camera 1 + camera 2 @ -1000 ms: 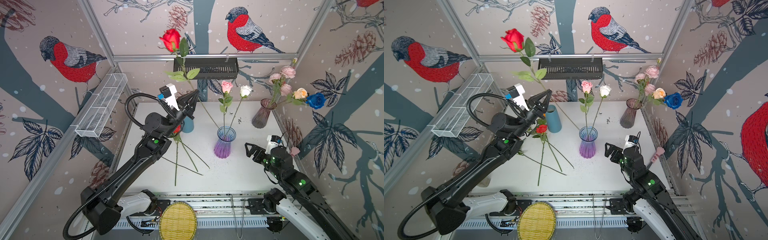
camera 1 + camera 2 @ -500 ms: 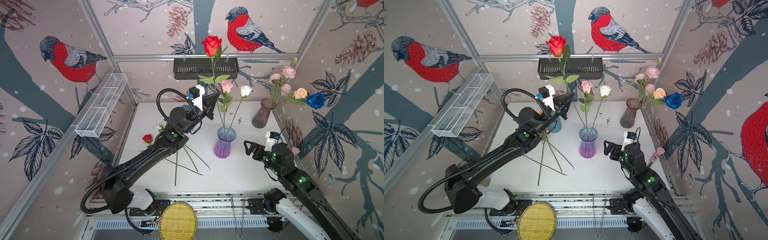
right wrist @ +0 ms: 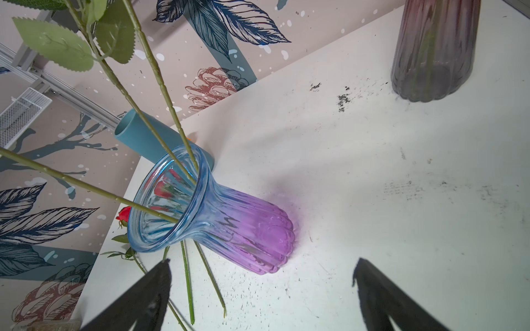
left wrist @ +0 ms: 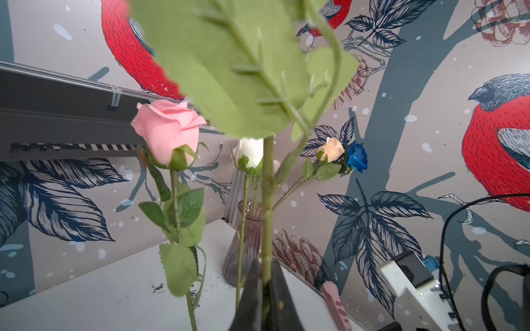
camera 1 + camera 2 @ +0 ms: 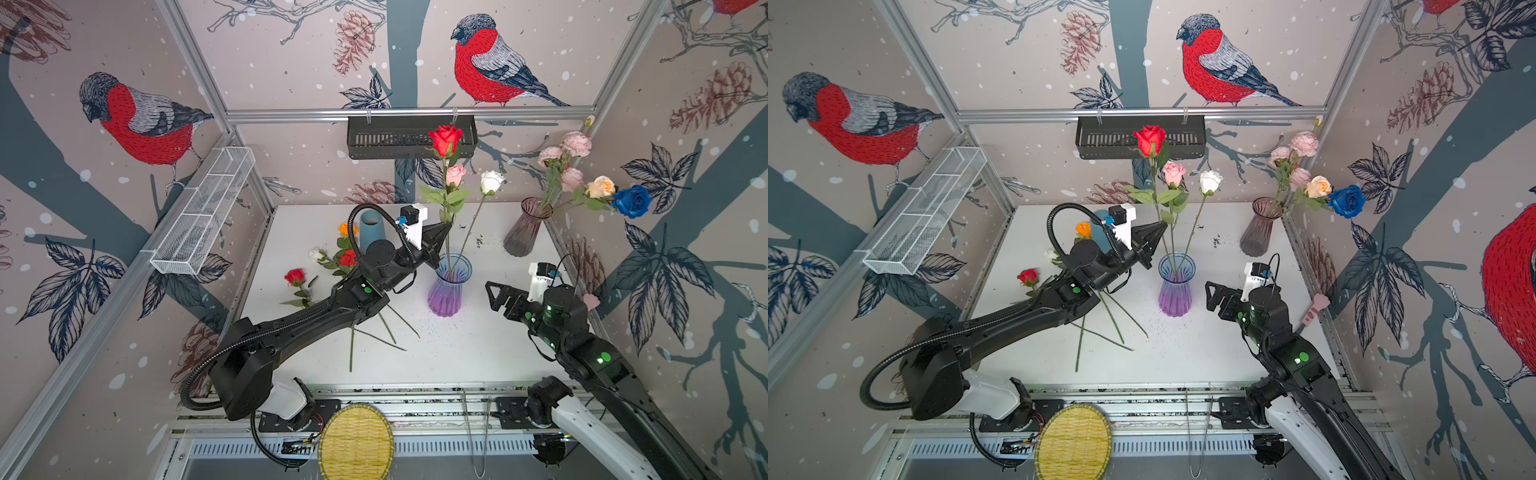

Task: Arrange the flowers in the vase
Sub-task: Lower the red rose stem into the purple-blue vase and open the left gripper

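A wire basket [image 5: 203, 212] hangs on the left wall. On the white table [image 5: 457, 357], at nine o'clock from the vase [image 5: 446, 291], loose flowers [image 5: 347, 258] lie flat. Their stems fan toward six o'clock and pass under the left arm. A blue cup [image 5: 371, 230] stands upright at ten o'clock, just behind them.

The left gripper [image 5: 444, 228] hovers just above the vase's rim at about eleven o'clock. Its fingers [image 4: 249, 303] are pinched together on the green stem of a red rose [image 5: 445, 139]. That rose stands nearly upright with its bloom the highest of all, and the right wrist view shows its stem running down into the vase's mouth.

Two more flowers stand in the same vase. A pink rose [image 5: 456, 173] is close beside the red one's stem, and a white rose [image 5: 491, 181] leans toward one o'clock.

The right gripper [image 5: 495, 296] sits low at three o'clock from the vase and apart from it. Its fingers [image 3: 149, 292] are spread wide and hold nothing.

At one o'clock, near the far right corner, a dark vase [image 5: 525, 228] holds pink blooms [image 5: 575, 143], a peach rose [image 5: 600, 187] and a blue rose [image 5: 633, 200]. These lean toward the right wall.
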Action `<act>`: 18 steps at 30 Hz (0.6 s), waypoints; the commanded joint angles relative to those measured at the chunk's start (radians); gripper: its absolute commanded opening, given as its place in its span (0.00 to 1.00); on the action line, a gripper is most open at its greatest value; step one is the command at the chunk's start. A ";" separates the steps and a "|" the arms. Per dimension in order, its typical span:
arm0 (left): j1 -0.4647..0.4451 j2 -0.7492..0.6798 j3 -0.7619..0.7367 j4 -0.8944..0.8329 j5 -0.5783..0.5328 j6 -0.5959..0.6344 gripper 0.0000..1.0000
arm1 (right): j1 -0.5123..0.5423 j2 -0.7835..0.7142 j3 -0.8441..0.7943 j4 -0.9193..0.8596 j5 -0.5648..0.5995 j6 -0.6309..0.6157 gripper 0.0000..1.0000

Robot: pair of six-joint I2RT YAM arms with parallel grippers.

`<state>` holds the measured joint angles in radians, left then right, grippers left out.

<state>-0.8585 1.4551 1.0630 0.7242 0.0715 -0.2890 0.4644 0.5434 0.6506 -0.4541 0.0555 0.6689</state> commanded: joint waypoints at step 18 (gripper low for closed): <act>0.000 -0.635 -0.417 -0.516 -0.336 -0.123 0.98 | 0.003 0.066 0.078 0.020 -0.051 -0.152 1.00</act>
<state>-0.8585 0.9024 0.6605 0.3489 -0.1955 -0.4004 0.4644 0.5842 0.6930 -0.4603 0.0277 0.6010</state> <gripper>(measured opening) 0.982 0.995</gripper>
